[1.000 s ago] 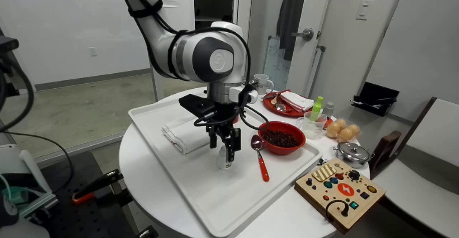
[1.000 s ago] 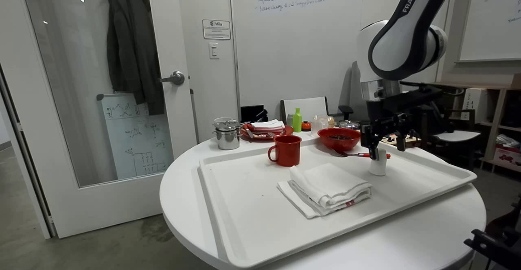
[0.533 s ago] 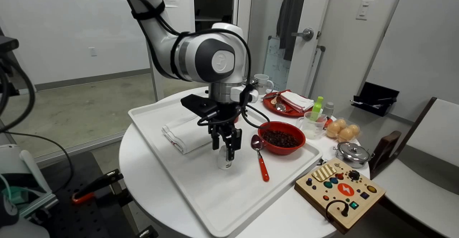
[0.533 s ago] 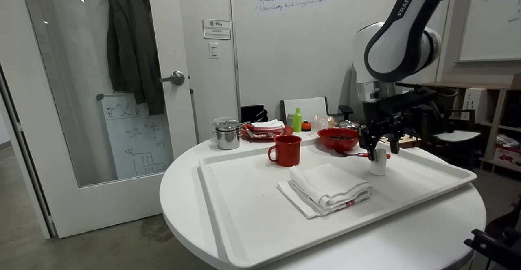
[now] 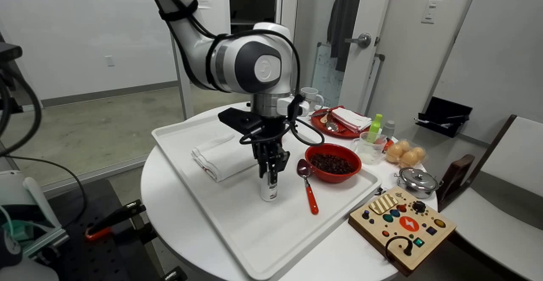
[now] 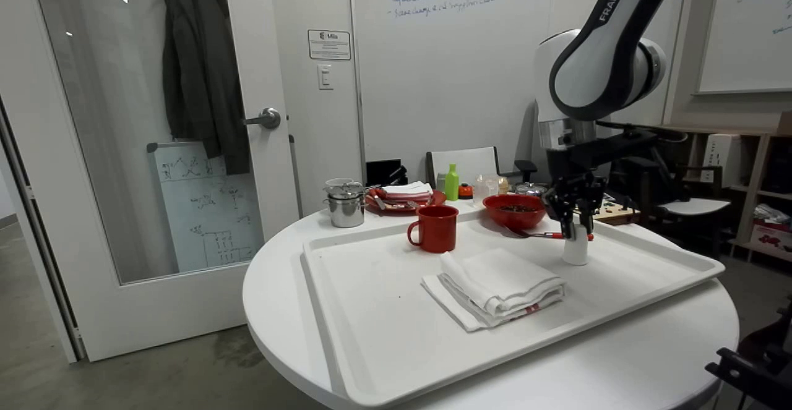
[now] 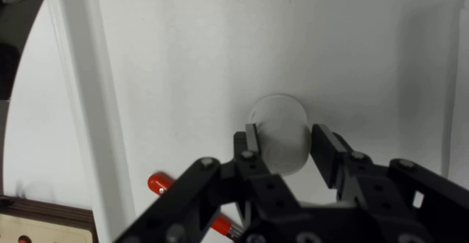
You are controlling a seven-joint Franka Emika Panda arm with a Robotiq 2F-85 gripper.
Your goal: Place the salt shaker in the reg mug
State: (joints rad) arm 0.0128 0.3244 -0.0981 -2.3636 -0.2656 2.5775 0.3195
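The salt shaker [image 7: 282,144], a small whitish cylinder, stands on the white tray [image 6: 396,367]. My gripper [image 7: 284,135] is shut on its upper part, one finger on each side, as the wrist view shows. In both exterior views the shaker [image 5: 269,193] appears upright under the gripper [image 6: 577,232], its base at the tray surface. The red mug [image 6: 437,230] stands upright on the tray towards the far edge, apart from the gripper, its handle pointing left in that exterior view. Elsewhere the mug is hidden behind the arm or out of the picture.
A folded white cloth [image 6: 501,286] lies on the tray near the shaker. Beside the gripper rest a red-handled spoon [image 5: 310,192] and a red bowl [image 5: 333,176] of dark beans. Beyond the tray are a red plate [image 5: 316,124], a steel pot [image 6: 346,209] and a wooden button board [image 5: 403,226].
My gripper's fingers have come together from open onto the salt shaker's top. The arm has shifted slightly, and the shaker has moved a tiny bit with it.
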